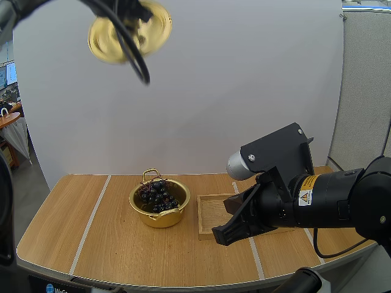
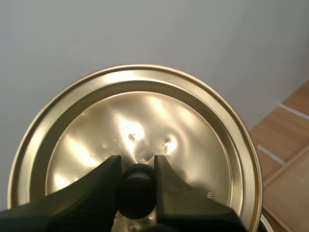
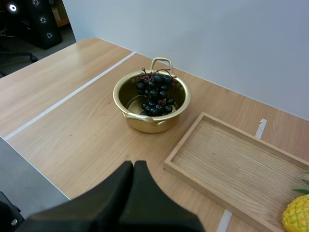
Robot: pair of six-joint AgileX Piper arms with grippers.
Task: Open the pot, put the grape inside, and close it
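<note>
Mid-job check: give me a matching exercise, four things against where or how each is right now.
1 round gold metal lid
2 dark purple grape bunch
3 rectangular wooden tray
4 right claw

A shut on nothing
B inside the open gold pot
C held high by the left claw
D on the table, beside the pot

Pairs: 1-C, 2-B, 3-D, 4-A

Grapes [image 1: 157, 195] lie in the pot [image 1: 160, 218] on the table [image 1: 110, 244]; the tray [image 1: 214, 210] lies just right of it. The lid [image 1: 128, 30] hangs high above, leftward.
</note>
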